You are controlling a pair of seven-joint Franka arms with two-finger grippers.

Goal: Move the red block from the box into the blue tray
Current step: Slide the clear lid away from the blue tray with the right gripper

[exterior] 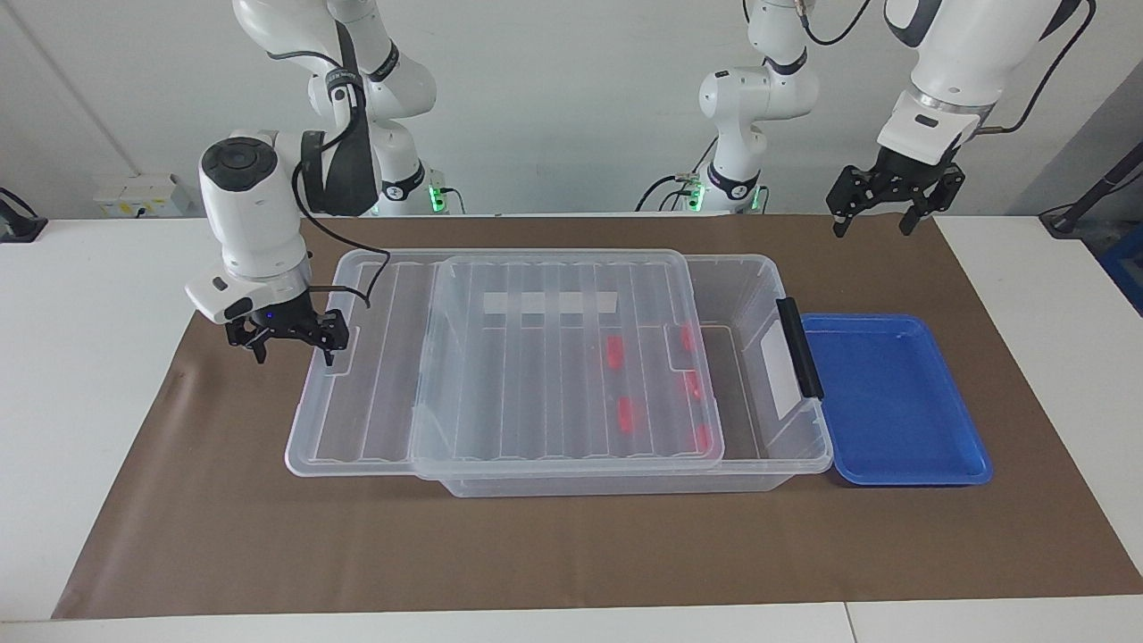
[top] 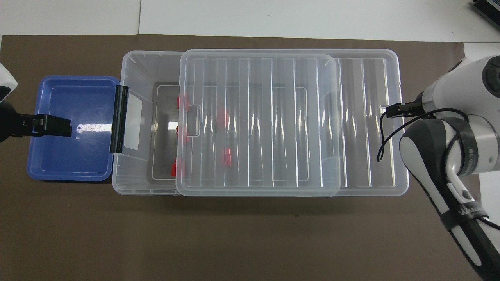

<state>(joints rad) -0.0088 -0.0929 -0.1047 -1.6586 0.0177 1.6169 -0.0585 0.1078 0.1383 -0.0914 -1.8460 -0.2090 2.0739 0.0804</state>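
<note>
The clear box stands mid-table, and its ribbed lid lies shifted toward the right arm's end, leaving the end by the black clip handle uncovered. Several red blocks lie inside, mostly under the lid; they also show in the overhead view. The blue tray sits beside the box's handle end and holds nothing. My right gripper is open, with one finger at the lid's end tab. My left gripper is open and raised over the tray.
A brown mat covers the table under everything. White table edges flank it at both ends. The lid overhangs the box at the right arm's end.
</note>
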